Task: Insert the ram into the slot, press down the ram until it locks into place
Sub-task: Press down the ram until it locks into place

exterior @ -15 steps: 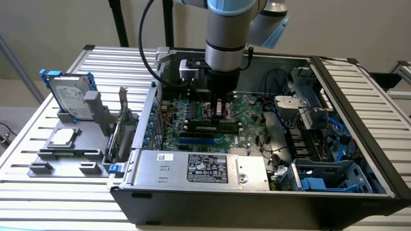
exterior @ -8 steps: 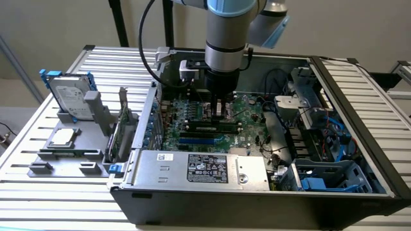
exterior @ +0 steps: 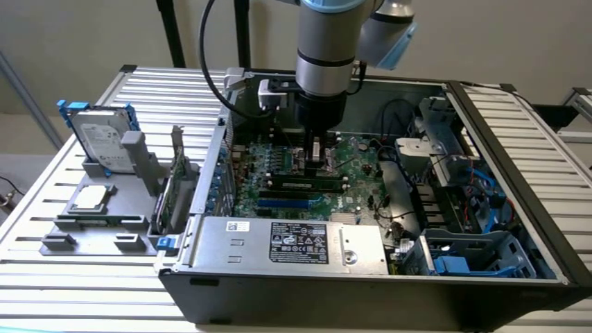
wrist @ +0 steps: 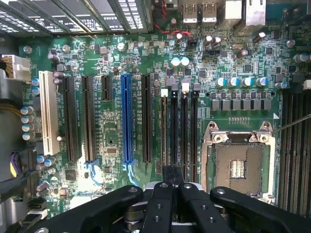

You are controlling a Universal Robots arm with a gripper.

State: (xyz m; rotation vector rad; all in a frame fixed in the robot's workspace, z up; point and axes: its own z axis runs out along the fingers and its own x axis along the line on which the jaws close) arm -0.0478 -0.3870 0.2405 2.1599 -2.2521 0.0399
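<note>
Slatted metal table carries an open computer case, and the arm comes down from the top centre of the exterior frame into its middle. Green motherboard covers the case floor. On it, centre right in the wrist frame, a bank of parallel black sockets runs up the picture with white end clips at the top; the slot in that bank lies directly in line with the claw at the bottom centre.

In the exterior view the ram lies across the board just below the claw, seemingly sitting in a socket with white clips at both ends, though whether it is fully locked cannot be read. The claw's fingers stand close together over the line of the sockets; they pinch nothing.

Pressing well, in my judgement, means keeping the push square and vertical over the stick's top edge, spread along its length rather than on one end, so both clips swing in together. A tilted push would risk binding one end. The empty processor socket sits just beside the bank and should be kept clear of.
</note>
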